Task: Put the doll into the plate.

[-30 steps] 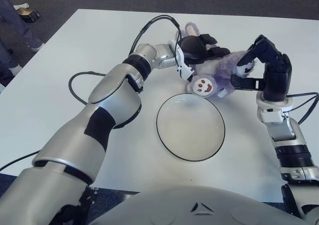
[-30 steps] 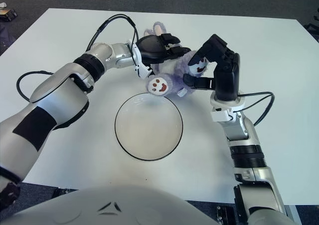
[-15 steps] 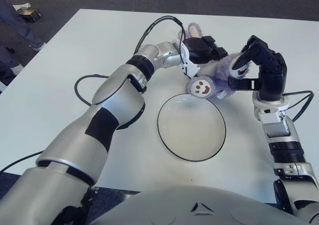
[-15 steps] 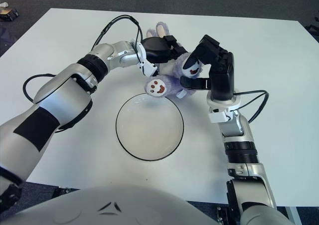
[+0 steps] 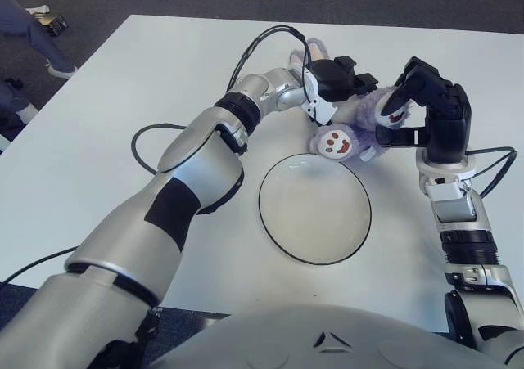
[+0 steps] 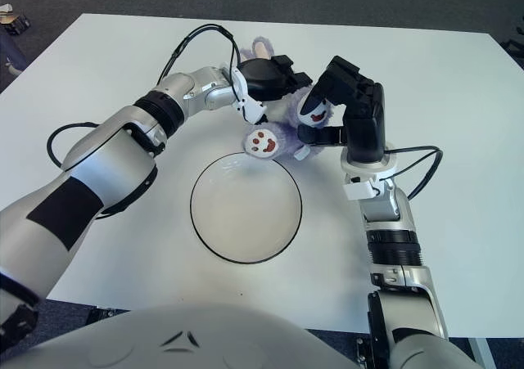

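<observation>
Both hands are clamped on the purple doll (image 5: 352, 128), left hand (image 5: 334, 78) from above, right hand (image 5: 409, 107) on its side. Doll sits just past the plate's (image 5: 314, 209) far rim; plenty of bare worktop (image 5: 123, 99) around.

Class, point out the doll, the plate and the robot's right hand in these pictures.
doll (image 5: 334, 143): left eye view, on its smiling face.
plate (image 5: 264, 213): left eye view, on its dark left rim.
right hand (image 5: 442, 123): left eye view, on the black back of the hand.
</observation>
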`<state>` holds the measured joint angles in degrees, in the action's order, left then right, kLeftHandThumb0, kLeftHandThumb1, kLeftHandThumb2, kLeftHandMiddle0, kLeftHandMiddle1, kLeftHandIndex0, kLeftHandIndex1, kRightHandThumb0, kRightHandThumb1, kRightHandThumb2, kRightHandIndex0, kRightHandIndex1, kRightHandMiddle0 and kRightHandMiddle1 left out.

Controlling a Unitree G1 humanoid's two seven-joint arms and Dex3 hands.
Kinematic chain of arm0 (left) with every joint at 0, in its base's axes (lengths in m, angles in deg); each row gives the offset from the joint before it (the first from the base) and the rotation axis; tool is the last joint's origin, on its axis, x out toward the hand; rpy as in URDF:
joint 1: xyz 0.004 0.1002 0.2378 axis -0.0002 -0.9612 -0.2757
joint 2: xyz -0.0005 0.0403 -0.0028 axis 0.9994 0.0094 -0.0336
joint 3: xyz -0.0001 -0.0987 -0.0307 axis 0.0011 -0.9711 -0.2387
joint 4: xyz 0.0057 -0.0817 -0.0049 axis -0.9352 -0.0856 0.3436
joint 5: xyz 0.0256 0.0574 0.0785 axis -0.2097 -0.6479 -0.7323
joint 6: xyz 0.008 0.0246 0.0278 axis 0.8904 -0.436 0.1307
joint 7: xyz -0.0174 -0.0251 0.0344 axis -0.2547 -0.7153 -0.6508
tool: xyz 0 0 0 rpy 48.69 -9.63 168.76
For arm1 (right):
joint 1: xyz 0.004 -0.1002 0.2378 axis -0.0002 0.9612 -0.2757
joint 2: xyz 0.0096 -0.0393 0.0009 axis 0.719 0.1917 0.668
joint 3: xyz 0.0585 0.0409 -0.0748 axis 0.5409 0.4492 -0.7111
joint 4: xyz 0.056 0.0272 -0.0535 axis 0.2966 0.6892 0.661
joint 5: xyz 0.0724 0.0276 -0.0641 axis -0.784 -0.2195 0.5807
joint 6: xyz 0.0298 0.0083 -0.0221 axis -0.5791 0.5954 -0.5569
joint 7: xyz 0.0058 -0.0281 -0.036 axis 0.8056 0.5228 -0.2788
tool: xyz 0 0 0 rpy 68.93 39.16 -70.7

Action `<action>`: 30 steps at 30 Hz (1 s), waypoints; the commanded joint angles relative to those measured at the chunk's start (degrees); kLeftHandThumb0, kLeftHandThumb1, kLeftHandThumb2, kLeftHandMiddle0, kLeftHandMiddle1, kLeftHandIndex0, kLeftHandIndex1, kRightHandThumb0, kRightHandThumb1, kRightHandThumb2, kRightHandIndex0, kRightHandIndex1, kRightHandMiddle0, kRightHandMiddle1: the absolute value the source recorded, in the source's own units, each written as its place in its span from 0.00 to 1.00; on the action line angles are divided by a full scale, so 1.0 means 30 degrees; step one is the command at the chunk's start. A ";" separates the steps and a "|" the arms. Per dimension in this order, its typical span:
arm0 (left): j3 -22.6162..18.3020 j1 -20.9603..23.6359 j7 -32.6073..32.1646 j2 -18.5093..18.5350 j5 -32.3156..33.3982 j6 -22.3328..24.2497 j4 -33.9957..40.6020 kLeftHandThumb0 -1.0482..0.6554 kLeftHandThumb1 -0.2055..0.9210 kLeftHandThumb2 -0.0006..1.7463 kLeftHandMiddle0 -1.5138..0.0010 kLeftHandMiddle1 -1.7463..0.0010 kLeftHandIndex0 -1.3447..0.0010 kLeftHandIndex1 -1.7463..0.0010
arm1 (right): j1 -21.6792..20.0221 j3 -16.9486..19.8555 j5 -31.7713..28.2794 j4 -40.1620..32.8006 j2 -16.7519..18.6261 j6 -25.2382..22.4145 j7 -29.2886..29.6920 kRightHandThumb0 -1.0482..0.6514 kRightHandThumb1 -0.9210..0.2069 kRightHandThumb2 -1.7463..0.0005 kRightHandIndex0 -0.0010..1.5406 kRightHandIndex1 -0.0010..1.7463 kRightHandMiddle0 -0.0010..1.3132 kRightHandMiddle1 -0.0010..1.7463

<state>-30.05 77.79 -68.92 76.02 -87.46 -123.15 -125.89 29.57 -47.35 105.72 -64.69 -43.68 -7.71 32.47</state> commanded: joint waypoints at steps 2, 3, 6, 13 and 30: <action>0.0294 -0.0269 -0.0378 -0.0146 -0.0422 0.0633 -0.0093 0.12 0.88 0.19 0.85 0.33 1.00 0.47 | -0.0172 0.0303 -0.0360 0.0010 0.0261 0.0267 -0.0259 0.61 0.85 0.01 0.56 1.00 0.51 1.00; 0.0459 -0.0304 -0.0792 -0.0260 -0.0626 0.0966 -0.0343 0.14 0.84 0.23 0.85 0.32 1.00 0.46 | -0.0175 0.0331 -0.0365 0.0012 0.0292 0.0277 -0.0303 0.61 0.85 0.01 0.56 1.00 0.51 1.00; 0.0796 -0.0337 -0.1588 -0.0388 -0.1037 0.1367 -0.0665 0.22 0.72 0.36 0.85 0.29 1.00 0.42 | -0.0180 0.0397 -0.0379 0.0016 0.0362 0.0304 -0.0408 0.61 0.85 0.01 0.56 1.00 0.51 1.00; 0.3288 -0.0163 -0.6171 -0.0192 -0.3933 0.1884 -0.0577 0.37 0.50 0.57 0.89 0.09 1.00 0.16 | -0.0163 0.0549 -0.0444 -0.0054 0.0516 0.0333 -0.0671 0.61 0.85 0.01 0.56 1.00 0.51 1.00; 0.6004 -0.1587 -1.1890 -0.0903 -0.6552 0.5174 -0.1900 0.63 0.35 0.76 0.48 0.22 0.56 0.00 | -0.0129 0.0780 -0.0507 -0.0206 0.0820 0.0368 -0.1110 0.61 0.85 0.01 0.56 1.00 0.51 1.00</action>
<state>-13.67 75.31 -103.97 72.68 -105.01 -108.61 -129.82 29.54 -45.73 105.58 -64.70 -41.54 -7.20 29.27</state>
